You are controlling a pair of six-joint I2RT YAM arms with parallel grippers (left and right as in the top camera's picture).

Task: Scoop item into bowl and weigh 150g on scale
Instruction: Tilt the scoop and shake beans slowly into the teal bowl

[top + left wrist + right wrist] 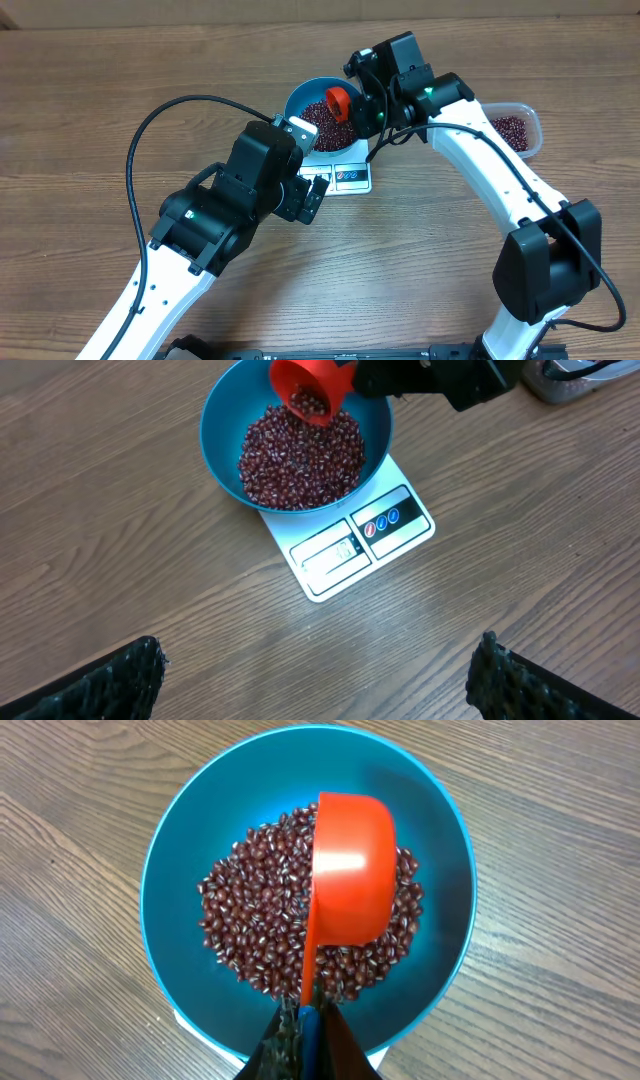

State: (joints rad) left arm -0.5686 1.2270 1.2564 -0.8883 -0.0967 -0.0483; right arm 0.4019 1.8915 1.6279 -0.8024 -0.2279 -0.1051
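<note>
Sitting on the scale [350,545], the bowl [215,420] holds beans [300,455]; right gripper [303,1030] clamps a tipped scoop [350,880] above, left gripper [320,685] gapes wide.

Both arms as I see them from my station. Left arm [150,300] and right arm [490,160]: smooth white links joined by bulky black housings, the left arm showing one small green light [190,212], the right two. Tiny dark screw dots run along the left arm's white link. A thin black cable [185,100] arcs off each arm. Left fingers [110,682]: black, with coarse knobbly pads. Right fingers [285,1045]: dark and narrow, tapering to a point.
</note>
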